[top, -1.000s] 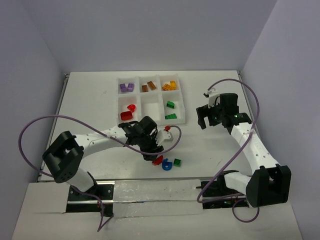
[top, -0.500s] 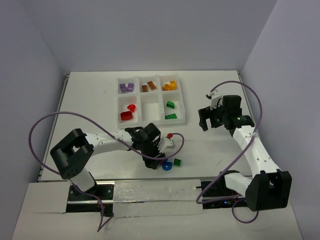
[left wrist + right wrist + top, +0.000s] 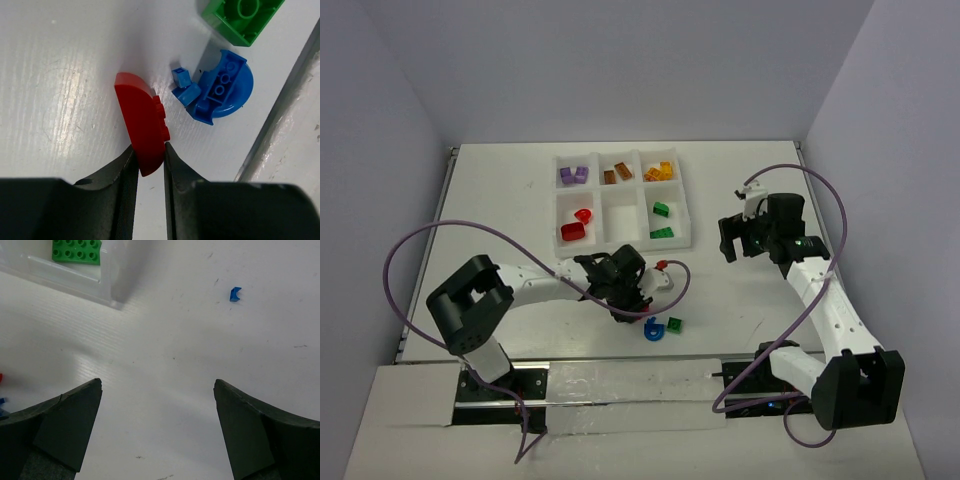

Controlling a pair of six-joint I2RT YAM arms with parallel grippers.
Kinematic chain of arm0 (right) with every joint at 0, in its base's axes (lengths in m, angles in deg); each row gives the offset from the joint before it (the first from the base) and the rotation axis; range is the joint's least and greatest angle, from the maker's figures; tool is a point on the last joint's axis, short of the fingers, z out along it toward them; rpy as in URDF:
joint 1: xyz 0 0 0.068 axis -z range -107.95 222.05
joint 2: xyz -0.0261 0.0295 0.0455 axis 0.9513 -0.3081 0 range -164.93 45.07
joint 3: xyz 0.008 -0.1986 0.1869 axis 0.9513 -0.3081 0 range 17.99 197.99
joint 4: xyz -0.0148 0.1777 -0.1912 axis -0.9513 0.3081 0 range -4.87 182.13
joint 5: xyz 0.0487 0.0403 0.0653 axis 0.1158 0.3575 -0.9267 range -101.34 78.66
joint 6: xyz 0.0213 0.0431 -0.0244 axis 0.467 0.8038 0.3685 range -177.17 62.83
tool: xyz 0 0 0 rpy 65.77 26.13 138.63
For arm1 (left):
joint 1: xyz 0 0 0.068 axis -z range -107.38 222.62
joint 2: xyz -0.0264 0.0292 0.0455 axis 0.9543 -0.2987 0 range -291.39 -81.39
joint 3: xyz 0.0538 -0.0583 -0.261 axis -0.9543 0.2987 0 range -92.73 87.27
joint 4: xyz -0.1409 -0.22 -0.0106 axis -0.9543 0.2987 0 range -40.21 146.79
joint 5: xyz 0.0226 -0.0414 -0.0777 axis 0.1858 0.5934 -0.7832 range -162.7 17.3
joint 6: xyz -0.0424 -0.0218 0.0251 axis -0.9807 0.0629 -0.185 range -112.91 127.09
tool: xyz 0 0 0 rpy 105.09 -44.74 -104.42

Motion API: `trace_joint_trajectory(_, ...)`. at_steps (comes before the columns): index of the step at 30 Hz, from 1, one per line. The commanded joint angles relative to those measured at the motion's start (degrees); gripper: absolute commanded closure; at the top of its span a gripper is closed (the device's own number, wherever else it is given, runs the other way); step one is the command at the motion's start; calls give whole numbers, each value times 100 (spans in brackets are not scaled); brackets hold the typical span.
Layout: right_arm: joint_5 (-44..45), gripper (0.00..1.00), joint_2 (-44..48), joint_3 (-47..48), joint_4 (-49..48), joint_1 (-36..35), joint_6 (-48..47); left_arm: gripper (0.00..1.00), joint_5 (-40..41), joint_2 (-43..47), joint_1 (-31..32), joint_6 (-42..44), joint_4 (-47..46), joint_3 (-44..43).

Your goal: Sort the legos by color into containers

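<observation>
My left tool is clamped on a red curved lego at mid-frame, with a blue piece to its upper right. My right tool stands wide apart.

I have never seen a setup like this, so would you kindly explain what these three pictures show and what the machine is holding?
Two robot arms are bolted at the near edge of a white table. The wide picture is taken from above and behind them. The other two come from a camera on each wrist, pointing at what that arm reaches for. The white tray holds plastic bricks sorted by colour. The left claw is pinching the end of a red curved piece resting on the table, beside a blue curved piece and a green brick. The right claw hangs open, holding nothing.
</observation>
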Motion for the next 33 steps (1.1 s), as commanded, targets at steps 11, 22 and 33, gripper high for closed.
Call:
trace_joint_trajectory(11,-7,0,-593,221,-619,17,70,100,-641,1924,-2249,259,555,-347)
trace_joint_trajectory(22,157,0,-1243,676,-674,26,150,100,27,346,-3474,-95,253,-1522)
trace_joint_trajectory(33,192,0,-1559,1088,-612,106,278,99,403,-717,-3668,-272,174,-2544)
